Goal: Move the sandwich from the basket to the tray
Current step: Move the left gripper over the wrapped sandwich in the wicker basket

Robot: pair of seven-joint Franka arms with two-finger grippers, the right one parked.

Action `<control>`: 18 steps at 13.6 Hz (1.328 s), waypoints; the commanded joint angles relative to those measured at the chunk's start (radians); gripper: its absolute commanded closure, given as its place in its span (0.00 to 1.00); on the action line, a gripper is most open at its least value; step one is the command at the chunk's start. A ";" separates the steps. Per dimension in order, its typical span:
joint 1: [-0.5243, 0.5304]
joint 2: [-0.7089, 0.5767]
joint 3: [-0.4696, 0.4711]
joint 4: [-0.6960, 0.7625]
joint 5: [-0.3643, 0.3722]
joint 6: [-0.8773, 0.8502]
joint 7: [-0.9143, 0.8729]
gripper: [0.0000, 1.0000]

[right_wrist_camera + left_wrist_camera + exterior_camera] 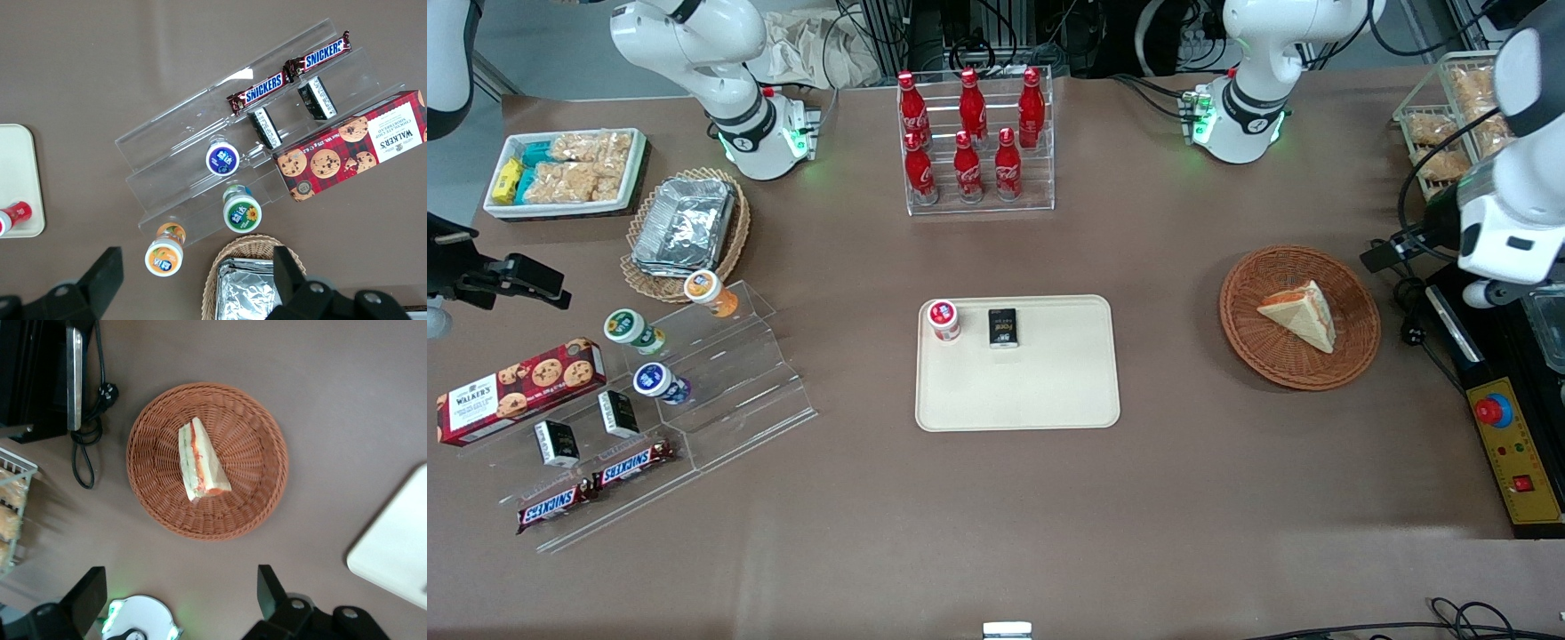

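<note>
The sandwich (1303, 313) (200, 460), a pale wedge with orange and green filling at its edge, lies in the round reddish-brown wicker basket (1245, 329) (267, 493). The cream tray (1032, 391) (393, 560) lies flat at mid-table, apart from the basket, toward the parked arm's end. It carries a red-lidded cup (943, 320) and a small black box (1003, 327). My gripper (1383, 256) (180, 600) hangs high above the table beside the basket, toward the working arm's end. It is open with nothing between its fingers, well clear of the sandwich.
A rack of red cola bottles (974, 142) stands farther from the camera than the tray. A wire basket of snacks (1449, 124), a black cable (87, 447) and a yellow control box (1507, 444) sit at the working arm's end. An acrylic snack stand (694, 391) sits toward the parked arm's end.
</note>
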 commanded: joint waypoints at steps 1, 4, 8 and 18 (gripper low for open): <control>-0.003 -0.180 0.036 -0.320 0.014 0.230 -0.065 0.00; -0.003 -0.191 0.062 -0.425 0.011 0.358 -0.095 0.00; -0.003 -0.188 0.074 -0.579 0.010 0.566 -0.131 0.00; -0.003 -0.061 0.149 -0.733 -0.008 0.901 -0.134 0.00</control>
